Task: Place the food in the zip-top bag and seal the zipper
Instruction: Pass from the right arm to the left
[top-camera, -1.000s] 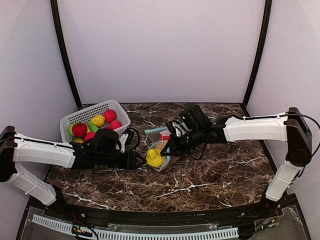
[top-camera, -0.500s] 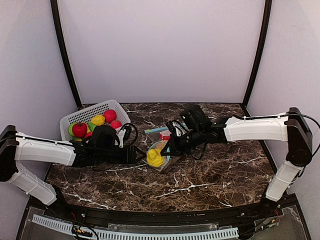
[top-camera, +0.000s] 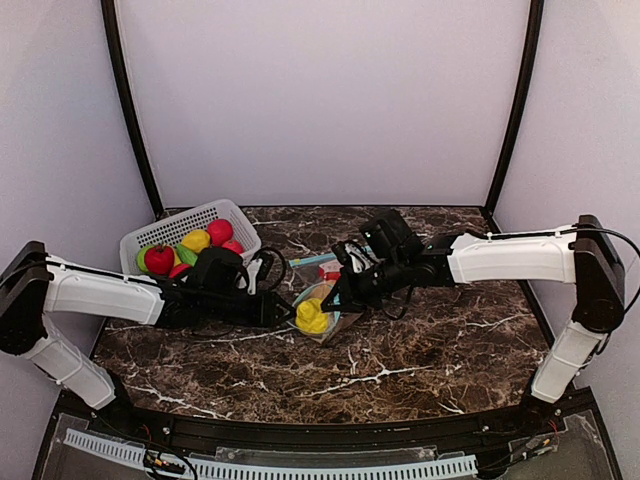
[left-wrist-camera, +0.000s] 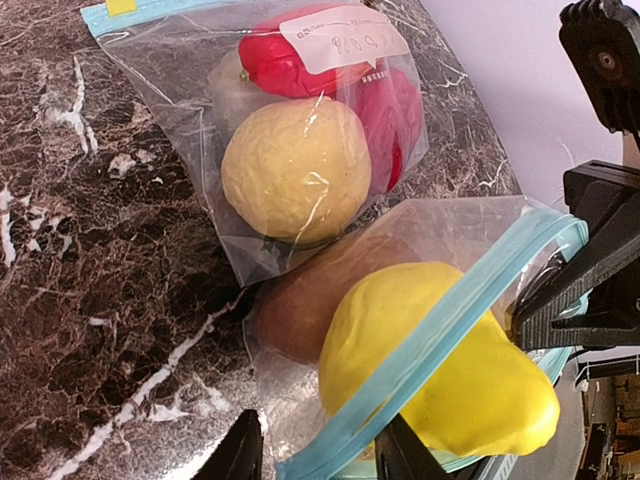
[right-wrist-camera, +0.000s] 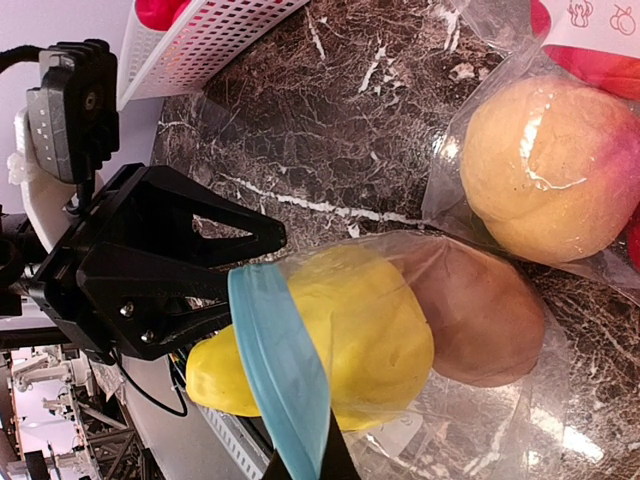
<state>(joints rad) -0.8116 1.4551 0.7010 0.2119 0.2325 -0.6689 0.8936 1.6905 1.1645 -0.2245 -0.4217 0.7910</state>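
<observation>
Left claw (left-wrist-camera: 322, 456) sitting half-open astride bag rim beside yellow fruit (left-wrist-camera: 440, 385), grip unclear; I'm nudging it fully past zipper (left-wrist-camera: 450, 318) while right claw (right-wrist-camera: 305, 462) is pinching bag (left-wrist-camera: 440, 220) rim.

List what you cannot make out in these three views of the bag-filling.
- Whether the left tool grips the yellow food: left wrist view, bottom edge cuts its fingers.
- What lies low in the basket: top view, left arm and upper food cover it.
- Second bag's label print: left wrist view, too small.
</observation>
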